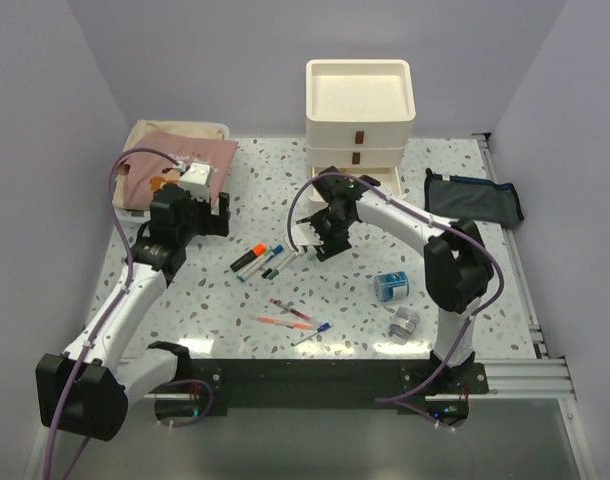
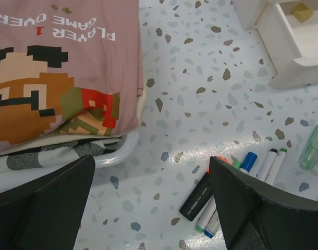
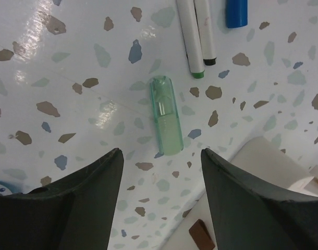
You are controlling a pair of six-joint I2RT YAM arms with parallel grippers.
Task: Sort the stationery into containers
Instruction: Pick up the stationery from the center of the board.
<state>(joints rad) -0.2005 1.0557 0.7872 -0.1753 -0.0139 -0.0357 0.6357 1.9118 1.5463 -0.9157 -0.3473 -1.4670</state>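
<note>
The cream three-drawer unit stands at the back, its bottom drawer pulled open. The navy pouch lies to its right. Several markers lie in a cluster at the middle, with thin red and blue pens nearer the front. A blue roll and a grey roll sit at the right. My right gripper is open and empty, just above the pale-green highlighter, beside the drawer front. My left gripper is open and empty, hovering left of the markers.
A white basket holding a pink printed cloth sits at the back left, close to my left gripper. The pale-green highlighter is right below my right fingers. Side walls bound the table.
</note>
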